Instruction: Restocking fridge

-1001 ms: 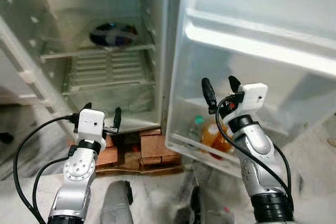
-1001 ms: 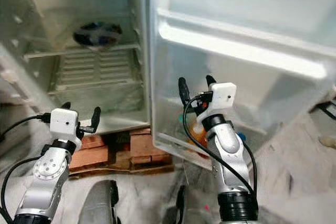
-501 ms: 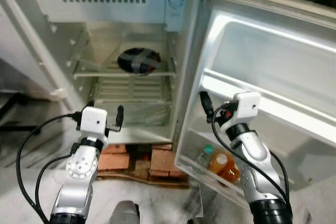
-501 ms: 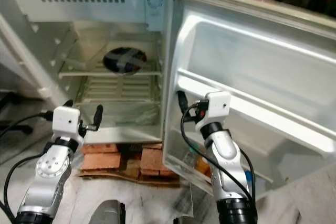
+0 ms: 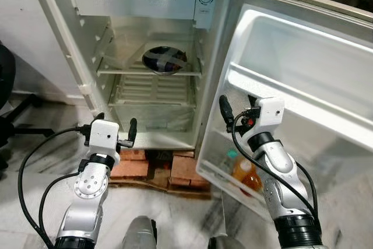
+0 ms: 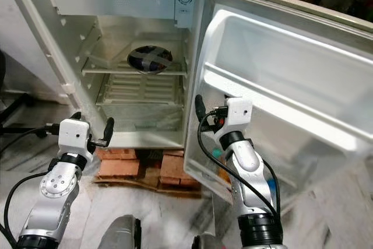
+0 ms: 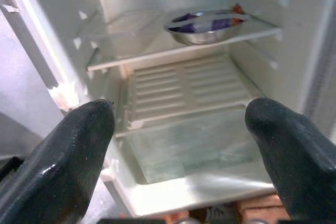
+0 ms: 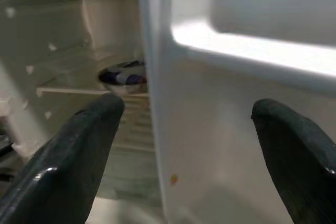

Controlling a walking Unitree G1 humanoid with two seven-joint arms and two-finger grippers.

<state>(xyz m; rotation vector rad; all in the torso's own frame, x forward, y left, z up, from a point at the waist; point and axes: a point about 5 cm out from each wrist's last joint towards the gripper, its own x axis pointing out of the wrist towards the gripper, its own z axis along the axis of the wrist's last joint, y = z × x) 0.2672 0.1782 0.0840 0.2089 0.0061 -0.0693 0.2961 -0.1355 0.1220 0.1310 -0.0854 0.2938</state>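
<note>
The left gripper hangs in the air in front of the open fridge, low and toward its left side, with its two black fingers spread wide and nothing between them. They point into the cabinet, toward the bottom compartment. The fridge stands on bricks laid on the pale marble floor.

Inside, a metal bowl with a blue and white packet in it sits on the glass shelf, toward the right side of that shelf. Under the shelf lies a ribbed white tray, and beneath it a clear cover over the bottom compartment.

The fridge door is swung fully open to the right. The right gripper is raised close to the inner face of the door, at its hinge edge and level with the middle door rack. Its fingers are also spread apart and hold nothing; the door's edge shows between them in the right wrist view.

Low in the bottom door rack stand a small bottle with a green cap and, just beside it on the right, a bottle of orange liquid, partly hidden behind the right arm.
</note>
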